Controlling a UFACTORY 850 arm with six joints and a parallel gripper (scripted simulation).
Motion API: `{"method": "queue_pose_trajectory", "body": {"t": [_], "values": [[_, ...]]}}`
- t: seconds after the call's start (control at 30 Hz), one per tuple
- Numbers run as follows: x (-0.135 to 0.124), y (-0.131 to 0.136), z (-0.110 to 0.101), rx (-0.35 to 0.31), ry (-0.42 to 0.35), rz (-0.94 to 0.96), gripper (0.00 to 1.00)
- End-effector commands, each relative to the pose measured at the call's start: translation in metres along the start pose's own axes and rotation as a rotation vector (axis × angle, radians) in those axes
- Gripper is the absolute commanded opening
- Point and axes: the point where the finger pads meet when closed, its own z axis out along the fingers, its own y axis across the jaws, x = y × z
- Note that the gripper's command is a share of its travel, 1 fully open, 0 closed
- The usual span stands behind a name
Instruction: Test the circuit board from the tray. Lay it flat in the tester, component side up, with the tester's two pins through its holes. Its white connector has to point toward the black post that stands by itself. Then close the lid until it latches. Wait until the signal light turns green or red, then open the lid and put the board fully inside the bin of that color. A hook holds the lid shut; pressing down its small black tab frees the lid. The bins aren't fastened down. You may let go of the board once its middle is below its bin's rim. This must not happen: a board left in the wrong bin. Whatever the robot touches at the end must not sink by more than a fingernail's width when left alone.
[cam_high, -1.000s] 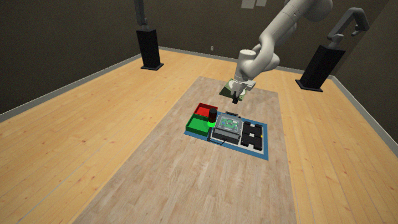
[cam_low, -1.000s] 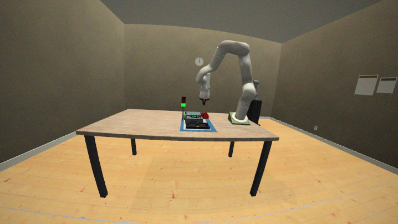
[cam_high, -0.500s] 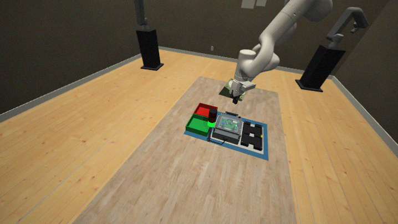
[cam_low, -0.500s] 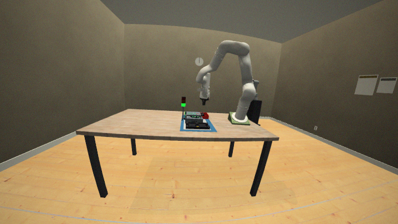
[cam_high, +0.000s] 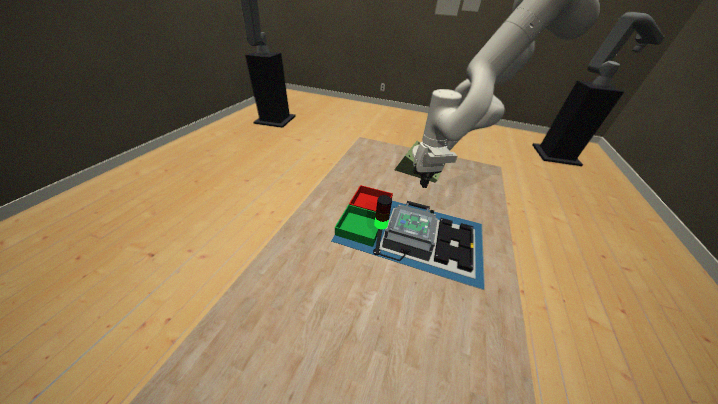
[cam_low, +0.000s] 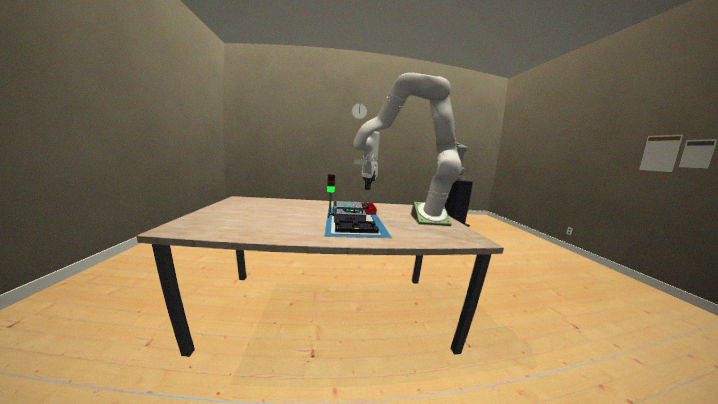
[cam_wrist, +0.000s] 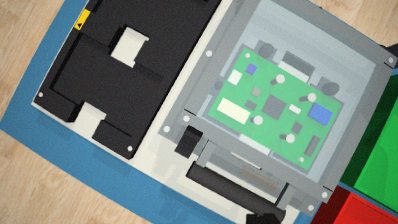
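Wooden counter carries the circuit board under the closed lid, and above, the fingers are pressed together; missing the black tab, they might leave the lid latched.

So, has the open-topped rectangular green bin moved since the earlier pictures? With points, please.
No: in the top view the green bin (cam_high: 356, 226) (cam_wrist: 382, 162) sits on the same corner of the flat blue mat (cam_high: 479, 256) (cam_low: 329, 232) (cam_wrist: 25, 100).
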Motion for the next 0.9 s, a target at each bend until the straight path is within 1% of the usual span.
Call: {"method": "queue_pose_trajectory", "body": {"t": [0.0, 0.13, 0.2, 0.47, 0.63, 0.87], "values": [[0.0007, 0.0005, -0.0007, -0.003, -0.017, 0.166, 0.0], [0.0007, 0.0005, -0.0007, -0.004, -0.016, 0.276, 0.0], [0.0007, 0.0005, -0.0007, -0.004, -0.016, 0.276, 0.0], [0.0007, 0.0005, -0.0007, -0.006, -0.016, 0.446, 0.0], [0.0007, 0.0005, -0.0007, -0.006, -0.016, 0.49, 0.0], [0.0007, 0.0005, -0.0007, -0.006, -0.016, 0.5, 0.0]]}}
